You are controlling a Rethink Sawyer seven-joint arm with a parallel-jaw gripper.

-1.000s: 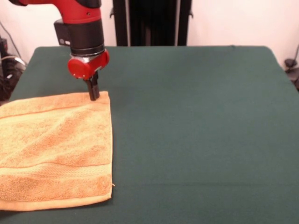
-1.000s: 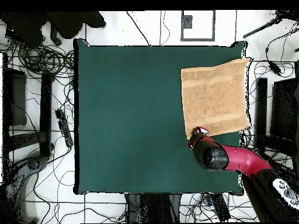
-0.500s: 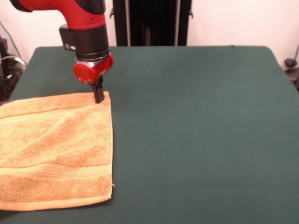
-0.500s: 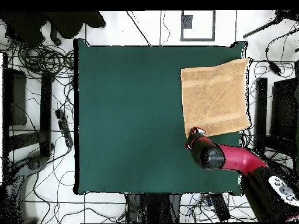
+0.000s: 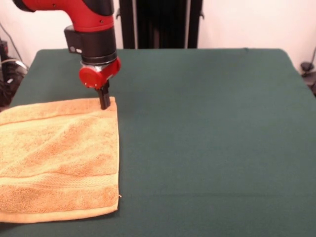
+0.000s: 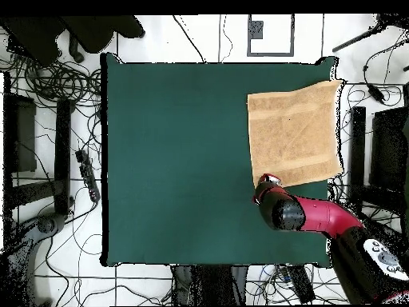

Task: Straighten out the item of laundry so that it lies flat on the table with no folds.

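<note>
Towel [image 5: 59,158] sits at one corner of the worktop [image 5: 207,133], on the left of the front view, with its left edge running to or just past the worktop's rim. It looks close to flat: one woven band shows across the near part, light rumpling in the pile, no clear fold that you can pick out. In the overhead view the towel [image 6: 294,133] lies slightly askew to the worktop's edges.

End effector [image 5: 104,102] stands upright at the towel's far right corner, tips at or just on the hem. The fingers look drawn narrow, pressed together, but you cannot tell whether they pinch cloth or only rest against it. Overhead, the arm's wrist covers that corner, so no help there.

Handling, as a judgement:
- Terry cloth is soft, light and limp. It will drape and bunch, not slide as a sheet.
- The green cover is cloth too, so expect drag. Pulling along the surface may ruck the towel rather than smooth it.
- Best hold is a corner or the hem, where the weave is firmer. Take a shallow pinch so you lift the towel only, not the cover beneath.
- Pull outward, away from the towel's middle, and keep low.

The overhanging side is the risk: a tug that way could slide the towel off the rim.
</note>
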